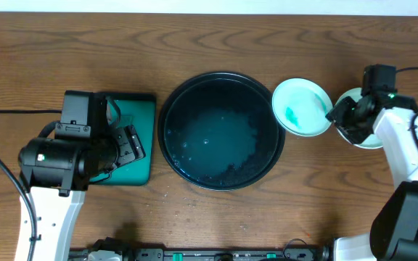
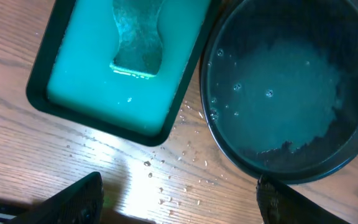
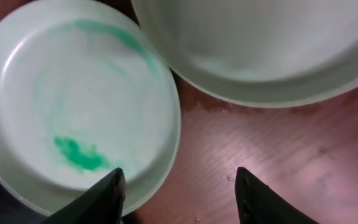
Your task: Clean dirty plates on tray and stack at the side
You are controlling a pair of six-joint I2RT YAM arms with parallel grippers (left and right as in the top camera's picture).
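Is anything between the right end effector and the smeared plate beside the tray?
Nothing visible. The right end effector hangs open over the table, one finger over the rim of the smeared plate. A second plate lies just beyond, outside the gap.

tray (image 1: 167, 138) blocks centre, plates (image 1: 301, 106) crowd right, open table (image 1: 194, 217) in front

Rectangular green tray (image 2: 73, 81), black rim, on wooden table (image 2: 17, 162); water droplets (image 2: 182, 158) scattered just beside.
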